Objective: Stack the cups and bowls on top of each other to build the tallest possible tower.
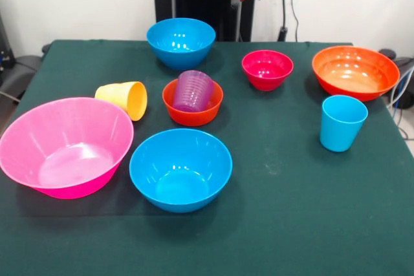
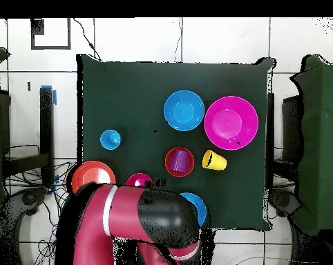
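Front view: plain unlabelled purple cup [image 1: 193, 90] inside orange-red bowl [image 1: 192, 112].

Ribbed purple cup [image 1: 193, 90], orange-red bowl [image 1: 192, 112], yellow cup [image 1: 124, 99], pink bowl [image 1: 63, 146], perhaps felt-like green table [image 1: 291, 211]

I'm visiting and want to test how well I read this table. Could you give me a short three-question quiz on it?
1. True or false: the purple cup sits inside the small orange-red bowl.
2. Which cup lies on its side? A) light blue B) yellow C) purple
3. How many blue bowls are on the table?

Key:
1. True.
2. B: the yellow cup is tipped over beside the big pink bowl; the light blue cup stands upright.
3. Two: the near blue bowl and the far blue bowl.
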